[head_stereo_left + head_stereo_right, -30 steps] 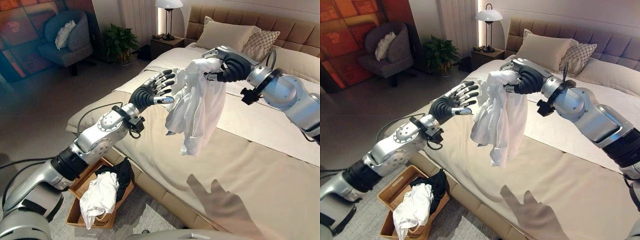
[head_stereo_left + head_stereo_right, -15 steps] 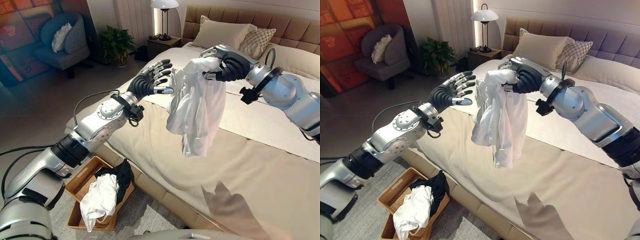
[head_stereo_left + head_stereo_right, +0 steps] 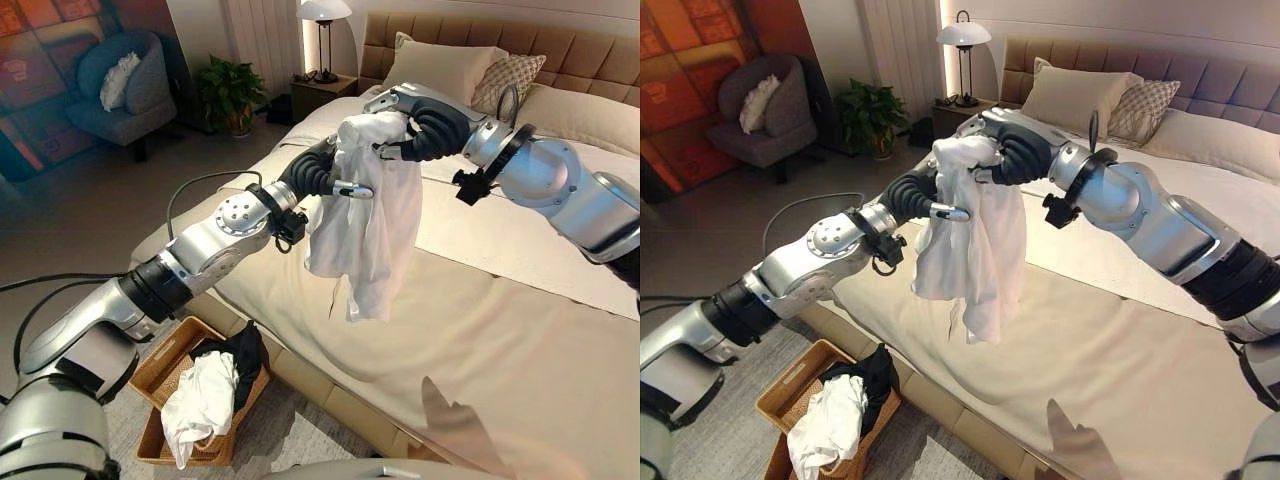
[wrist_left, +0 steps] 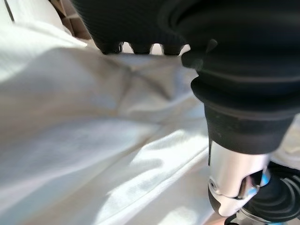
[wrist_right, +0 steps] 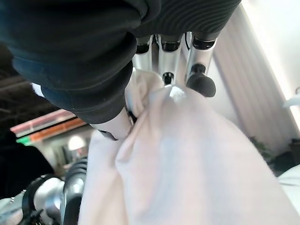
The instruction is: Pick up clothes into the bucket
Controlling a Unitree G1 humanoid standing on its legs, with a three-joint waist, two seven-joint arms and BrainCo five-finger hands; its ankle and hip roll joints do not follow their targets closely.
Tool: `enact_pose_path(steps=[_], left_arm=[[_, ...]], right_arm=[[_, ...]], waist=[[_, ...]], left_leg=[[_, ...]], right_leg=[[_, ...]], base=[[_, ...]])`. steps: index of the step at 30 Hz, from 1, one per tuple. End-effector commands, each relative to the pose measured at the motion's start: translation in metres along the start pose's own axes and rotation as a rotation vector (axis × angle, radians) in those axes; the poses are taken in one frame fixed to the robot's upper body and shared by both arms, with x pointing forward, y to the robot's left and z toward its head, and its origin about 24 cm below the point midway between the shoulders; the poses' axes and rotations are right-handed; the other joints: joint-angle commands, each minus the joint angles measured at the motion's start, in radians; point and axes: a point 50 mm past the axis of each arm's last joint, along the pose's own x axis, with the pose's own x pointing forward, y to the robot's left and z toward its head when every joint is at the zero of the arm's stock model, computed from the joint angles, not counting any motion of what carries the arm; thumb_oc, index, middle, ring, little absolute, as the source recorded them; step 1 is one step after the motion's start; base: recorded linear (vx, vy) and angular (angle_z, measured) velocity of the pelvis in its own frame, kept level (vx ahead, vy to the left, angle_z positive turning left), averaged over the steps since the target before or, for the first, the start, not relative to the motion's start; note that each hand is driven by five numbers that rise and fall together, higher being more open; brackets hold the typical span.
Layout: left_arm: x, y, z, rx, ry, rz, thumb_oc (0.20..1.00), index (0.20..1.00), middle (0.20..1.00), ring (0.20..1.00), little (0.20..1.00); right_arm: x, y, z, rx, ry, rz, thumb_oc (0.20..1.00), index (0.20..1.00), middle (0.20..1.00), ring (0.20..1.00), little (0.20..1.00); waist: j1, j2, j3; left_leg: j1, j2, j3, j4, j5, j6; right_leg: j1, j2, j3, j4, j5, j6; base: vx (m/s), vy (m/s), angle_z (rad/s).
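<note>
A white garment (image 3: 375, 215) hangs in the air above the bed's near edge, bunched at its top in my right hand (image 3: 432, 128), which is shut on it; the cloth (image 5: 187, 164) shows pinched under the curled fingers (image 5: 164, 51). My left hand (image 3: 312, 172) is against the garment's upper left side, its thumb lying across the front of the cloth (image 4: 93, 140); the rest of the hand is hidden behind it. A brown wicker basket (image 3: 160, 365) stands on the floor by the bed, below my left arm, holding a white piece (image 3: 198, 400) and a black piece (image 3: 240, 350).
The beige bed (image 3: 500, 330) takes up the right side, with pillows (image 3: 440, 65) at the headboard. Beyond it stand a bedside table with a lamp (image 3: 325, 20), a potted plant (image 3: 225, 90) and a blue armchair (image 3: 115, 85). Open floor lies to the left.
My left hand, open and apart from the garment before, has moved right onto it. The right hand has carried the garment a little leftward, still holding it.
</note>
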Motion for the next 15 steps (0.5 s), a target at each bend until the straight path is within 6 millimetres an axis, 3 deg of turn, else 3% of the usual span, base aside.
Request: enact_pose_path(steps=[1, 4, 12, 13, 14, 15], left_arm=[[0.01, 0.005, 0.025, 0.081, -0.021, -0.082, 1.0, 1.0, 1.0, 1.0, 1.0], [0.01, -0.007, 0.029, 0.105, 0.017, -0.191, 1.0, 1.0, 1.0, 1.0, 1.0], [0.013, -0.012, 0.026, 0.149, 0.037, -0.224, 1.0, 1.0, 1.0, 1.0, 1.0], [0.013, -0.011, 0.024, 0.157, 0.039, -0.216, 0.928, 0.928, 0.928, 0.928, 0.928], [0.013, -0.01, 0.024, 0.168, 0.041, -0.214, 0.536, 0.536, 0.536, 0.536, 0.536], [0.013, -0.009, 0.024, 0.18, 0.039, -0.209, 0.482, 0.482, 0.482, 0.482, 0.482]], right_arm=[[0.009, -0.034, 0.027, -0.054, -0.106, -0.076, 0.2, 0.2, 0.2, 0.2, 0.2], [0.013, -0.032, 0.03, -0.04, -0.121, -0.054, 0.2, 0.2, 0.2, 0.2, 0.2], [0.016, -0.029, 0.037, -0.048, -0.151, -0.036, 0.2, 0.2, 0.2, 0.2, 0.2], [0.016, -0.029, 0.037, -0.05, -0.153, -0.041, 0.2, 0.2, 0.2, 0.2, 0.2], [0.016, -0.03, 0.037, -0.049, -0.154, -0.046, 0.2, 0.2, 0.2, 0.2, 0.2], [0.016, -0.031, 0.038, -0.052, -0.155, -0.05, 0.2, 0.2, 0.2, 0.2, 0.2]], waist=[[0.019, -0.046, -0.047], [0.018, -0.041, -0.05], [0.017, -0.039, -0.051], [0.018, -0.039, -0.051], [0.018, -0.039, -0.051], [0.018, -0.04, -0.051]], left_leg=[[-0.052, -0.017, -0.012, 0.055, -0.038, 0.022], [-0.052, -0.016, -0.011, 0.052, -0.036, 0.021], [-0.052, -0.018, -0.011, 0.053, -0.037, 0.023], [-0.052, -0.019, -0.011, 0.054, -0.037, 0.024], [-0.052, -0.02, -0.011, 0.054, -0.038, 0.024], [-0.052, -0.02, -0.01, 0.054, -0.039, 0.025]], right_leg=[[-0.002, -0.074, -0.002, 0.028, -0.005, 0.098], [-0.004, -0.074, -0.002, 0.026, -0.001, 0.101], [-0.005, -0.077, -0.001, 0.028, -0.001, 0.103], [-0.005, -0.078, 0.0, 0.028, -0.001, 0.104], [-0.005, -0.078, 0.001, 0.027, 0.0, 0.104], [-0.006, -0.079, 0.001, 0.027, 0.0, 0.105]], base=[[0.0, 0.0, 0.0], [0.0, 0.002, -0.01], [0.0, 0.001, 0.0], [0.0, 0.0, 0.0], [0.0, 0.0, 0.0], [0.0, 0.0, 0.0]])
